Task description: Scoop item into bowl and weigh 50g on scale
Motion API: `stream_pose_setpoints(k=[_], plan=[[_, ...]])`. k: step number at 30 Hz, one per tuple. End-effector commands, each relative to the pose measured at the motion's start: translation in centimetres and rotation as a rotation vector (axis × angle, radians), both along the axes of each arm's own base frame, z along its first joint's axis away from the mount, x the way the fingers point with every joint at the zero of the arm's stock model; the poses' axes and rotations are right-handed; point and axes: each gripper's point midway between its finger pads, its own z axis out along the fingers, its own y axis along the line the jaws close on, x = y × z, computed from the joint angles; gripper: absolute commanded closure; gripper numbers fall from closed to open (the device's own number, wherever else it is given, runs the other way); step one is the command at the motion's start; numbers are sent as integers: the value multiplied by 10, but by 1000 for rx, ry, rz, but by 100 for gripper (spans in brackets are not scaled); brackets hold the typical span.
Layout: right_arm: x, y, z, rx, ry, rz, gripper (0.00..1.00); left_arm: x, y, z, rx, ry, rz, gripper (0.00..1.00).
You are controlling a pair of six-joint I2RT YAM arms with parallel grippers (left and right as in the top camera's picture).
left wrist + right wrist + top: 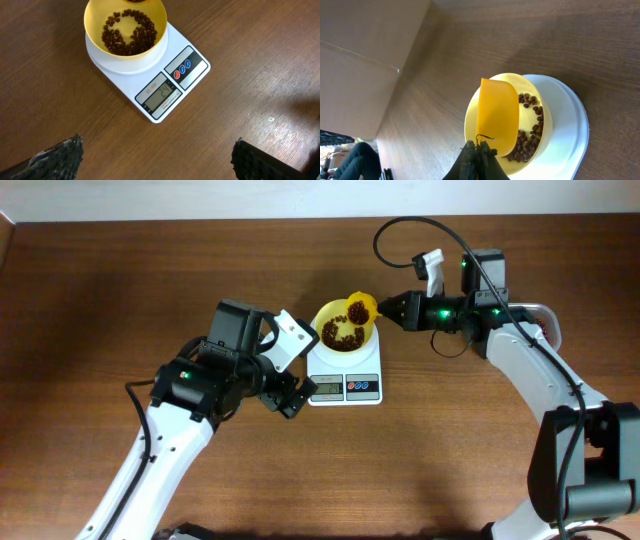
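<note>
Our right gripper [479,149] clenches the yellow scoop [497,115], tilted over the pale-yellow bowl [91,31] of beans [127,35] on the white scale [192,80], which reads 24. A hasty tip could overshoot fifty. Our left gripper [157,161] gapes, empty.

Far rim of bowl [93,22] beyond left wrist view's top edge; scale [345,387] digits too small overhead.

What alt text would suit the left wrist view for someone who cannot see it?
A pale-yellow bowl holding a ring of dark reddish-brown beans sits on a white kitchen scale whose display appears to read 24. The left gripper hovers open above the wooden table, its dark fingers at the bottom corners.
</note>
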Motion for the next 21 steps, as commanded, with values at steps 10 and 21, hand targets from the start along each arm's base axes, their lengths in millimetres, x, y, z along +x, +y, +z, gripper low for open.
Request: stream_pose_setpoints(k=[10,21], plan=[[-2,3,-3,-3,17,2,95,-1,1,4,4,-22,-9,1],[8,3,7,0,-65,3,96,-1,1,4,4,-22,-9,1]])
